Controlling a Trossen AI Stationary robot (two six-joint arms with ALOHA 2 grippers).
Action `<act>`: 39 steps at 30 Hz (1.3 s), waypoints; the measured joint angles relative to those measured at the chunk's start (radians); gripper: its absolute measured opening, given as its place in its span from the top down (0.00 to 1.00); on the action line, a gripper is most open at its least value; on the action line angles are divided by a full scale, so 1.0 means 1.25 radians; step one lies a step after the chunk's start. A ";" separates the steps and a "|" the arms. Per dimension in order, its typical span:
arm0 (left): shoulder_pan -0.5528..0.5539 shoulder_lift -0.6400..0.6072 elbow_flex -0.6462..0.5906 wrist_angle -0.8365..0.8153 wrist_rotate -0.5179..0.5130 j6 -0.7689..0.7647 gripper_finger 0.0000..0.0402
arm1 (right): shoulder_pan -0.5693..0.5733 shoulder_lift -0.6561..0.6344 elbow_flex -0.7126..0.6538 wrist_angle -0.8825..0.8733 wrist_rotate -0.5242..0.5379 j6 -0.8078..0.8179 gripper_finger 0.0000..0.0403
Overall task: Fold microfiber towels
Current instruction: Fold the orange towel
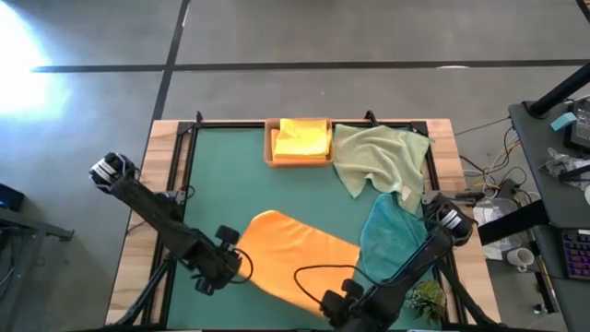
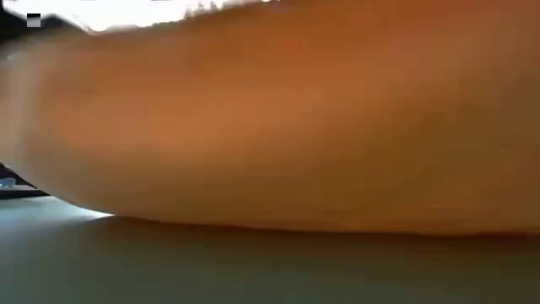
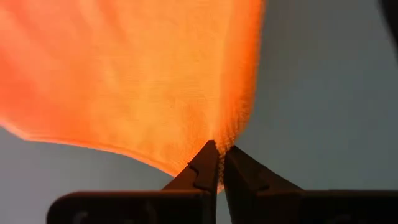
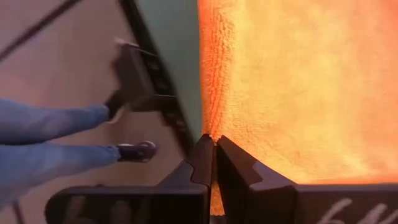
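both grippers (image 3: 217, 155) (image 4: 214, 146) on orange towel (image 1: 295, 254)

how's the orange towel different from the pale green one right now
The orange towel is near the front of the table, pinched at its edge by both the left gripper and the right gripper; the pale green towel lies at the back right, touched by neither. The orange one is spread fairly smooth; the green one is rumpled, hanging over the mat's edge. Both are unfolded soft cloths.

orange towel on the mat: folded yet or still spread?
Spread, not folded: the orange towel is one open sheet, partly lifted off the green mat, with the left claw and right claw each shut on its edge.
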 joint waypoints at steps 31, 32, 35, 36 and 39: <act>0.335 0.151 0.039 -0.034 -0.089 0.134 1.00 | -0.082 0.003 -0.081 -0.367 0.129 0.464 0.98; 0.338 0.157 0.039 -0.031 -0.089 0.134 1.00 | -0.085 0.003 -0.082 -0.367 0.128 0.469 0.98; 0.344 0.166 0.040 -0.027 -0.089 0.137 1.00 | -0.092 0.003 -0.083 -0.367 0.124 0.483 0.98; 0.345 0.167 0.040 -0.026 -0.089 0.137 1.00 | -0.094 0.003 -0.083 -0.368 0.117 0.491 0.98; 0.349 0.168 0.040 -0.012 -0.104 0.137 1.00 | -0.094 0.004 -0.085 -0.373 0.090 0.503 0.98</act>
